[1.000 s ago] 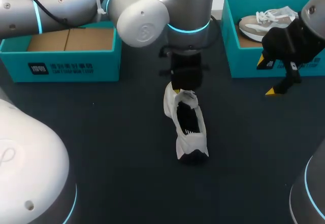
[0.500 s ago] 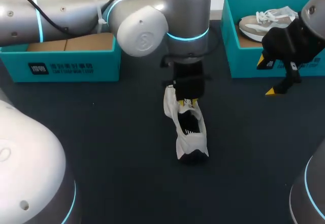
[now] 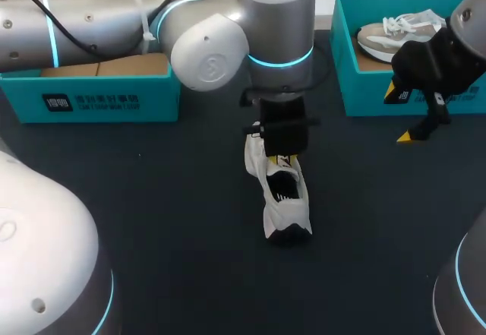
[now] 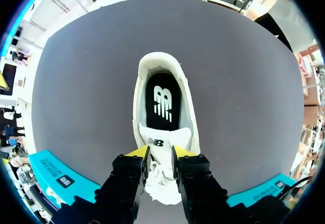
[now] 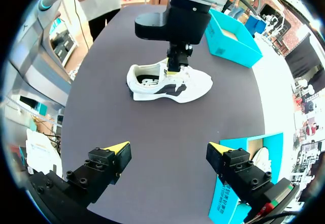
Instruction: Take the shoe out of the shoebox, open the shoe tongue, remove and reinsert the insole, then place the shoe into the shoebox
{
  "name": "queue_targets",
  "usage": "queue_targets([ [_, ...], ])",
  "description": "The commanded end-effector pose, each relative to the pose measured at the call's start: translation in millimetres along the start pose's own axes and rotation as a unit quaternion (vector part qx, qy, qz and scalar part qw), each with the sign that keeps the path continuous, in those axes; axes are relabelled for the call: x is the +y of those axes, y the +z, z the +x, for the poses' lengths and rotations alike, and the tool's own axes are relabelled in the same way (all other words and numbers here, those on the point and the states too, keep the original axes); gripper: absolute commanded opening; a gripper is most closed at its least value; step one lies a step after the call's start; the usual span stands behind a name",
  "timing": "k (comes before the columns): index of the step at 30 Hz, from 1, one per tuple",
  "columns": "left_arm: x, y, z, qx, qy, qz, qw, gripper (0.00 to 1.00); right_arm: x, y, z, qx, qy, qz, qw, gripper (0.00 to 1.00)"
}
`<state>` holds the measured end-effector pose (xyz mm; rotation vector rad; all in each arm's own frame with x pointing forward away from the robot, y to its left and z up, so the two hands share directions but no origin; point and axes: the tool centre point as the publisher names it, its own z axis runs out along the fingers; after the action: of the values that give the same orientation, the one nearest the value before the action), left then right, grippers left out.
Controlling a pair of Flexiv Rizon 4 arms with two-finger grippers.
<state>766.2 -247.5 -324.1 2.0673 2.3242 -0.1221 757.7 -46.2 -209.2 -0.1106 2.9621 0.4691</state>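
Near the middle of the table [image 3: 152, 221] the white shoe [image 3: 282, 198] lies out of its box, toe toward the far edge and heel toward the near edge, so the first step looks done. My left gripper [image 4: 160, 159] stands over the front of the shoe's opening with its yellow-tipped fingers closed narrowly on the shoe tongue [image 4: 161, 176], one finger on each side of the white flap. I judge this to be the tongue being drawn back over the opening. The black insole [image 4: 162, 99] lies flat inside the shoe, seated against the heel, so removing and reinserting it appears already done. My right gripper [image 5: 170, 155] hangs toward the table's right edge, well apart from the shoe, its fingers spread wide and holding nothing. At the far left corner sits a teal shoebox [image 3: 106, 92] with no shoe in it, and at the far right corner a second teal shoebox [image 3: 345, 54] holds a grey shoe [image 3: 395, 35]. Left to do, by my reckoning: the tongue settled back in place, the shoe boxed.
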Motion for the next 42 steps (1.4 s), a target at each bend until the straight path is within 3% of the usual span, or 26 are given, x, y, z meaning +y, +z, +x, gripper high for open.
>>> queue_targets([
  [1,-8.3,2.5,2.5,0.001,-0.005,-0.002,1.000,0.28,-0.2,0.6,0.7,-0.001,0.000,0.001,1.000,1.00],
  [5,-14.3,3.9,3.0,0.005,-0.027,-0.001,1.000,0.30,-0.2,0.6,0.7,-0.001,0.000,0.001,1.000,1.00],
  [14,-10.1,-31.8,22.7,0.002,-0.119,0.025,0.993,0.39,-0.2,0.6,0.7,-0.001,0.000,0.001,1.000,1.00],
  [20,-3.6,-56.5,38.9,0.006,-0.270,0.039,0.962,0.45,-0.2,0.6,0.7,-0.001,0.000,0.001,1.000,1.00],
  [22,-4.0,-61.3,44.1,0.008,-0.322,0.042,0.946,0.85,-0.2,0.6,0.7,-0.001,0.000,0.001,1.000,1.00],
  [23,-6.1,-63.2,46.4,0.005,-0.340,0.052,0.939,1.00,-0.2,0.6,0.7,-0.001,0.000,0.001,1.000,1.00],
  [39,-6.1,-63.2,46.4,0.005,-0.340,0.052,0.939,1.00,-0.2,0.6,0.7,-0.001,0.000,0.001,1.000,1.00],
  [42,-18.2,-62.7,43.1,-0.014,-0.446,0.032,0.895,1.00,-0.2,0.6,0.7,-0.001,0.000,0.001,1.000,1.00],
])
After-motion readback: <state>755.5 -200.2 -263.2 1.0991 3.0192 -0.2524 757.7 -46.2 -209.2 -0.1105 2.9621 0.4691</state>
